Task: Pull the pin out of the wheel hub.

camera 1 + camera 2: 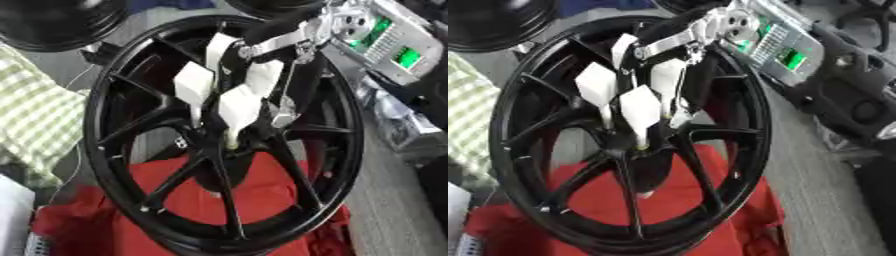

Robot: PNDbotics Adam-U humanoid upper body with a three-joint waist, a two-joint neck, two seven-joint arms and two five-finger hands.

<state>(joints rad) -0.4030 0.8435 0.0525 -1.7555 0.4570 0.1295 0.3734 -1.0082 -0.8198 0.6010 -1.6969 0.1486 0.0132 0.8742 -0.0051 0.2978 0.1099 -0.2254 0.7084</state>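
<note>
Our right hand [229, 95] reaches down into the centre of the black wheel hub [114, 107], which lies on a red cloth [254, 192]. Its fingers [238, 107] converge on the pin [641, 146]; whether they pinch it we cannot tell. We judge the pin small, rigid and slippery, best gripped at its exposed top while the heavy hub stays put

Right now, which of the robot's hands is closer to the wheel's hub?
Right. The right hand reaches down from the upper right, fingertips at the hub. The left hand is not in view.
</note>
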